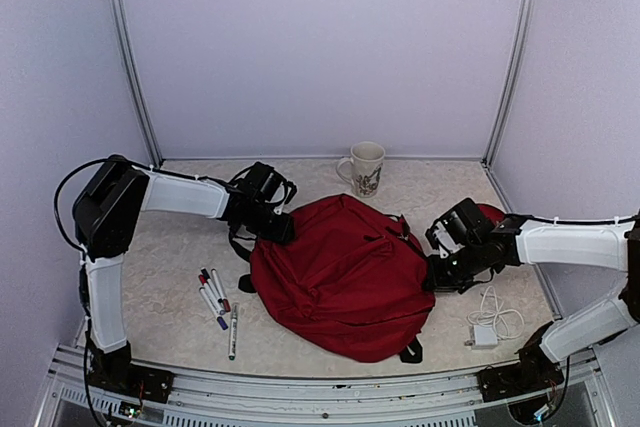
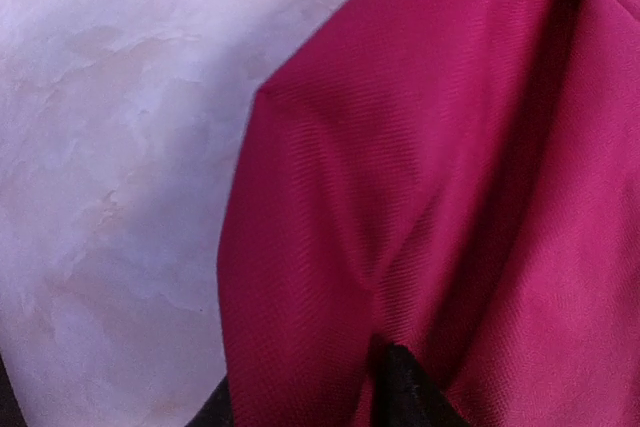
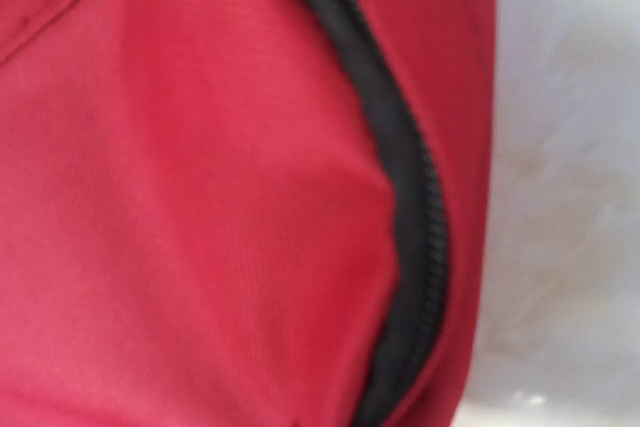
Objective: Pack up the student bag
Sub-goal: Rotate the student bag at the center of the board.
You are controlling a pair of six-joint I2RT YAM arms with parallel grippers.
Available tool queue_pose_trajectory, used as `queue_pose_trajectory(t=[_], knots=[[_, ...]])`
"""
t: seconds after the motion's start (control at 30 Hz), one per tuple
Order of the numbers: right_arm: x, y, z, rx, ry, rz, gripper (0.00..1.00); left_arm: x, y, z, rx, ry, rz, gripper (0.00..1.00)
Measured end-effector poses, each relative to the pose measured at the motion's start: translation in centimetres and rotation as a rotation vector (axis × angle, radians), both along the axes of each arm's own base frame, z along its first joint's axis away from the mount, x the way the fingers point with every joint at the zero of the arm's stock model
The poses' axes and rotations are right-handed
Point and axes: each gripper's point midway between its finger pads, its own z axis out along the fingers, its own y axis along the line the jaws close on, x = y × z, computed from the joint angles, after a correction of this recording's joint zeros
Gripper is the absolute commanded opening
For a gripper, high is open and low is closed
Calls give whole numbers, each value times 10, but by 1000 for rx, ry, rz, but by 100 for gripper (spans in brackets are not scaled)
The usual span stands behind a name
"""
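Bag (image 1: 345, 277): one, soft dark red woven fabric with a black toothed zipper (image 3: 405, 197), slumped mid-table (image 1: 170, 247). One ceramic mug (image 1: 366, 167) stands behind it, about four markers (image 1: 215, 302) lie to its left, and one white charger (image 1: 483, 335) with a looped cable lies to its right. Left gripper (image 1: 275, 227) is at its upper-left edge, opening unclear. The right gripper (image 1: 440, 272) is closed tight at its right edge.

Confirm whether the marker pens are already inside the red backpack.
No, the marker pens lie on the table, left of the backpack.
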Motion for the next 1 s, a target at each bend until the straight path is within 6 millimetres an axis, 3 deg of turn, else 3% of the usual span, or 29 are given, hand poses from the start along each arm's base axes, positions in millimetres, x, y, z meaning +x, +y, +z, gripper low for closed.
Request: queue_pose_trajectory(t=[0.03,0.17,0.27,0.43,0.5,0.7,0.87,0.9,0.97,1.0], knots=[[4,-2,3,-3,-8,-5,0,-3,0,-1,-2,3,-4,0],[33,-17,23,-22,-78,-49,0,-19,-7,3,11,-13,-52,0],[61,-27,54,-51,-166,-59,0,-36,-22,16,23,-51,-107,0],[93,-35,110,-126,-322,-15,0,-87,-64,57,-38,-115,-251,0],[100,-40,124,-159,-357,5,0,-119,-82,72,-79,-138,-326,0],[127,-38,140,-214,-394,75,0,-210,-127,98,-179,-190,-548,0],[154,-8,134,-159,-359,173,0,-253,-151,96,-206,-177,-667,0],[159,1,133,-133,-350,192,0,-260,-158,95,-207,-175,-689,6],[168,19,128,-81,-331,227,0,-272,-173,92,-209,-177,-731,37],[171,28,125,-59,-325,247,5,-277,-179,91,-212,-178,-751,49]])
